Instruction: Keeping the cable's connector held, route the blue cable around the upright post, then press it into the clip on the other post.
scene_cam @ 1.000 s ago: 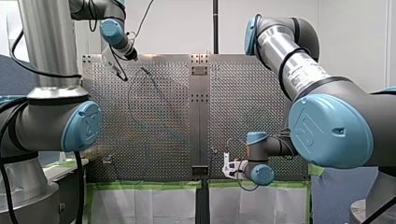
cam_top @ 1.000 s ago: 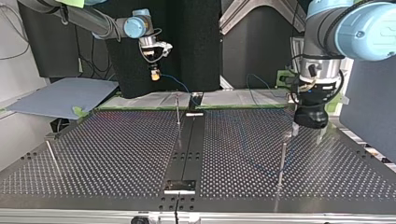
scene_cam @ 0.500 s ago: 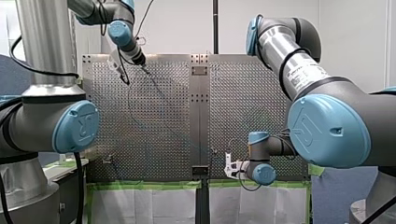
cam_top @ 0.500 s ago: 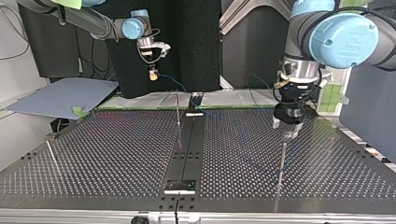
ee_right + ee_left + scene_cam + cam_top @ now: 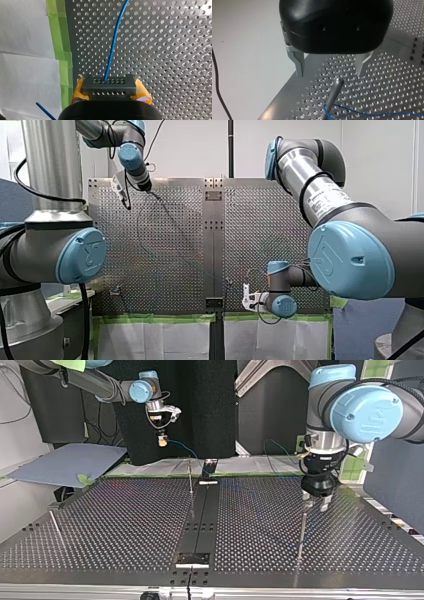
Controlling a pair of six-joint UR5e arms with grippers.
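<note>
R wrist view, nearest first: my R jaws are closed on the connector (image 5: 109, 85), a dark grey block w/ rows of small holes, pinched between yellow pads (image 5: 78, 87). The blue cable (image 5: 113, 45) leaves the connector's front face at approx. its middle. It runs ahead, away from the jaws, over the perforated desk (image 5: 175, 50). Along the desk edge is a strip of green tape (image 5: 58, 37), then a white sheet (image 5: 25, 62).

L wrist view: my L jaws are open and grip nothing; the metal fingers (image 5: 298, 62) stand apart under the black body. Beyond the fingertips, approx. between them and untouched, is the tip of a slim upright post (image 5: 334, 91). Further down, the cable curves against or just beside the post's lower part, then trails off across the desk. Can't tell if it wraps fully.

Top view: closest, that post stands at the view's right w/ the L jaws just above its top. Mid-desk, a 2nd post (image 5: 190, 477) stands by the centre strip (image 5: 200, 525); its clip is too small to make out. A 3rd post (image 5: 56, 527) is at the view's left. Farthest, past the desk's back edge & well above it, the R jaws hold the connector, and the cable droops from it toward the 2nd post.
</note>
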